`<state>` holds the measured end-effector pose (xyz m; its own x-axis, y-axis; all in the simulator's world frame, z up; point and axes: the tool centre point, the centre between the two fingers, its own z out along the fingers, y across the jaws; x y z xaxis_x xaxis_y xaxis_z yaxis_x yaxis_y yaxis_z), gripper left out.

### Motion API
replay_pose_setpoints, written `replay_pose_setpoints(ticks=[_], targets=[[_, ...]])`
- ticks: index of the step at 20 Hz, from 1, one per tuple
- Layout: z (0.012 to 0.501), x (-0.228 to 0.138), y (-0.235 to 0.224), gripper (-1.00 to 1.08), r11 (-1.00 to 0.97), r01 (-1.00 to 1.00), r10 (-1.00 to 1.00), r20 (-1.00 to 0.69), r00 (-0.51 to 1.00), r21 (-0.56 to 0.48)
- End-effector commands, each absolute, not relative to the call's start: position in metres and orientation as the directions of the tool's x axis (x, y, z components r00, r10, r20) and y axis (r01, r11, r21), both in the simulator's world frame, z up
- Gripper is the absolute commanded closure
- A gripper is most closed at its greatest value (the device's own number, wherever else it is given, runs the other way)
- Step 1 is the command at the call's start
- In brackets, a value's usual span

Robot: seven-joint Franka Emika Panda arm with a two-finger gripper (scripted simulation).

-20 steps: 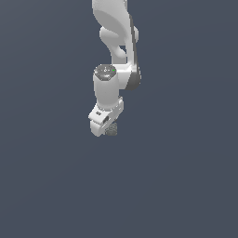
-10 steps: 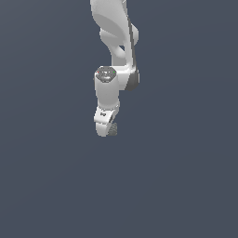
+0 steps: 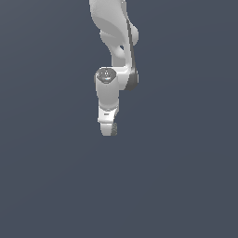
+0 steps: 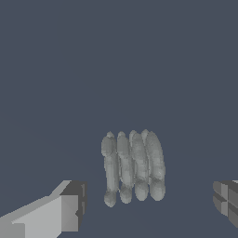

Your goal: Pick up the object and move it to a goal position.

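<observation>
In the wrist view the object (image 4: 133, 166) is a pale grey ribbed shape, like several rounded lobes set side by side, lying on the dark grey floor. My gripper (image 4: 151, 207) is open, and the object lies in the wide gap between its fingers (image 4: 62, 211), a little ahead of the tips, touching neither. In the exterior view the white arm hangs down from above with the gripper (image 3: 109, 130) at its lower end. The arm's hand covers part of the object there. No goal marker shows.
Only a flat, uniform dark grey surface (image 3: 186, 186) surrounds the arm on all sides.
The hand has dropped lower and turned slightly over the last second, so the gripper sits closer to the surface.
</observation>
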<state>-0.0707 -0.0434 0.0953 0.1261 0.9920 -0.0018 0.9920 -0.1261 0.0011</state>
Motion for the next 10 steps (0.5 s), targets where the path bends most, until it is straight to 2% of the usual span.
replay_pose_setpoints(ticks=[1,10], targets=[[0.0937,-0.0726,-0.043,-0.92,-0.094,0.996,0.996,-0.001,0.094,0.001],[0.0919,-0.0745,-0.0428,-0.92,-0.065,0.998,0.998,0.0,0.065,0.0]])
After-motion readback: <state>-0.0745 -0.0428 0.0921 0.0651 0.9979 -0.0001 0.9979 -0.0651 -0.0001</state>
